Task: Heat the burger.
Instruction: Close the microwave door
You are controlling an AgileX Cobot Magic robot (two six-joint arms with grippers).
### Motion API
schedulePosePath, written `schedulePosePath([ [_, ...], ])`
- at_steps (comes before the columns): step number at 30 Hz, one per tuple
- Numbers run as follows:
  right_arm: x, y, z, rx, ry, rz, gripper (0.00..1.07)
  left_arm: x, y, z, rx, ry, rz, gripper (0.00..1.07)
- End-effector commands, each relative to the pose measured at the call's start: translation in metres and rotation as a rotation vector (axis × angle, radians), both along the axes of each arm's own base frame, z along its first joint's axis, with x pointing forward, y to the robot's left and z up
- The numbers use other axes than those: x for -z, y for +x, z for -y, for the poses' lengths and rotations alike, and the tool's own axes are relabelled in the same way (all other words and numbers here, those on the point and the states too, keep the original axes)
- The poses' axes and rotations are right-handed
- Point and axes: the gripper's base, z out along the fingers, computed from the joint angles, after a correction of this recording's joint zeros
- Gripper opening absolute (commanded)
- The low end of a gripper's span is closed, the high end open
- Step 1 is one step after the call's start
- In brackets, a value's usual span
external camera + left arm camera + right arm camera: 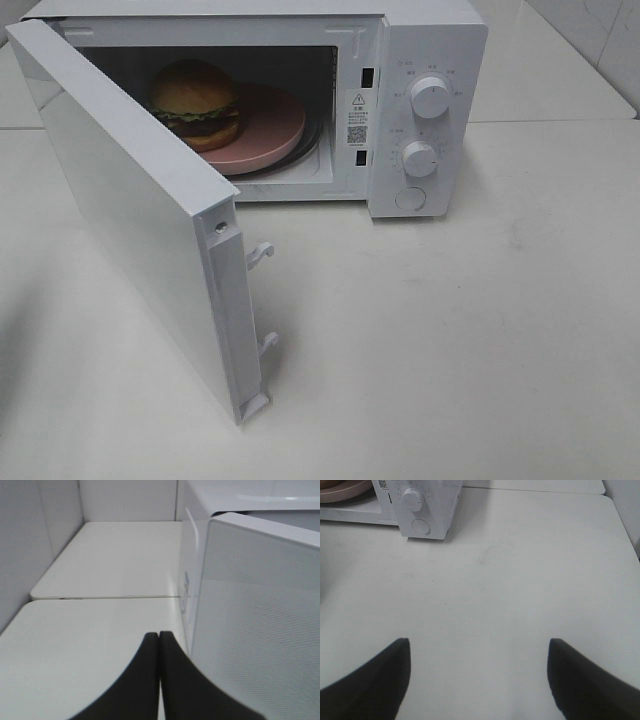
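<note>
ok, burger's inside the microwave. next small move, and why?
Probably push the white microwave door shut with the left hand: the golden-bun burger already sits on the flat pink plate inside, the door stands wide open, and that closed hand is right beside it.

microwave sticker (357,118), warning triangle (357,99), QR code (356,133), print unreadable

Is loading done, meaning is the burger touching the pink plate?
Touching. Exterior high view shows the burger resting on the pink plate, no gap.
</note>
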Motion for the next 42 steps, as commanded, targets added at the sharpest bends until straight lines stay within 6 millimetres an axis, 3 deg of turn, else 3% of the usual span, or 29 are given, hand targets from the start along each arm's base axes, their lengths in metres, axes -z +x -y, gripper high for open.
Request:
schedulePosePath([
  [1, 0.0, -0.004, 0.001, 0.006, -0.004, 0.028, 0.74, 0.012, 0.013, 0.011, 0.122, -0.066, 0.029, 0.0],
  [7, 0.0, -0.004, 0.001, 0.006, -0.004, 0.028, 0.74, 0.031, 0.027, 0.018, 0.214, -0.092, 0.023, 0.0],
  [13, 0.0, -0.004, 0.001, 0.006, -0.004, 0.028, 0.74, 0.036, 0.037, 0.024, 0.241, -0.148, 0.011, 0.0],
  [17, 0.0, -0.004, 0.001, 0.006, -0.004, 0.028, 0.74, 0.042, 0.046, 0.048, 0.32, -0.078, -0.042, 0.0],
  [22, 0.0, -0.004, 0.001, 0.006, -0.004, 0.028, 0.74, 0.043, 0.051, 0.065, 0.302, -0.106, -0.044, 0.0],
  [24, 0.0, -0.004, 0.001, 0.006, -0.004, 0.028, 0.74, 0.042, 0.057, 0.082, 0.315, -0.118, -0.04, 0.0],
  [27, 0.0, -0.004, 0.001, 0.006, -0.004, 0.028, 0.74, 0.043, 0.059, 0.086, 0.321, -0.117, -0.04, 0.0],
  [34, 0.0, -0.004, 0.001, 0.006, -0.004, 0.028, 0.74, 0.05, 0.07, 0.125, 0.366, -0.13, -0.062, 0.0],
  [37, 0.0, -0.004, 0.001, 0.006, -0.004, 0.028, 0.74, 0.05, 0.071, 0.129, 0.367, -0.122, -0.067, 0.0],
  [42, 0.0, -0.004, 0.001, 0.006, -0.004, 0.028, 0.74, 0.049, 0.082, 0.154, 0.352, -0.091, -0.109, 0.0],
])
